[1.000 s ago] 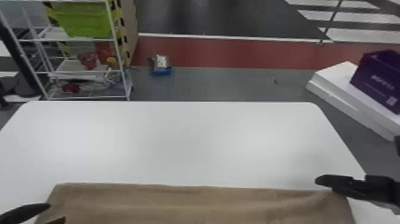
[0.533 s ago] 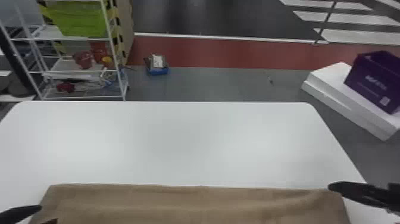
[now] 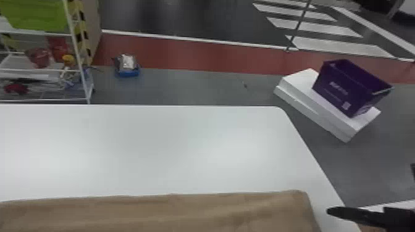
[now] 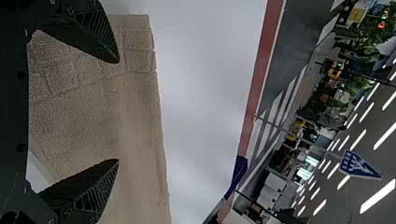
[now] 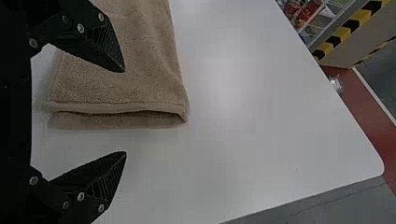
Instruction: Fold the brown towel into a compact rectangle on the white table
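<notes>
The brown towel (image 3: 154,213) lies flat on the white surface (image 3: 139,148), along the side close to the robot, as a wide strip with few wrinkles. At its right short end (image 5: 116,108) I can see one layer lying upon another, with a small gap between them near the corner, so I judge that at least one lengthwise fold is made and that the folding across the length remains. The left hand (image 4: 117,112) is over the left part of the towel, its two fingers spread and nothing pinched between them. The right hand (image 5: 124,112) is at the right end, also spread and empty; whether it touches the cloth, I cannot tell. In my opinion, the work is between two folds, perhaps about halfway. The next move asks for one hand to take all the layers at a short end, lift them together and bring them inward over the strip. If only the upper layer is caught, the lower one can stay behind and the rectangle would become uneven, so the fingers should go low before they close.
</notes>
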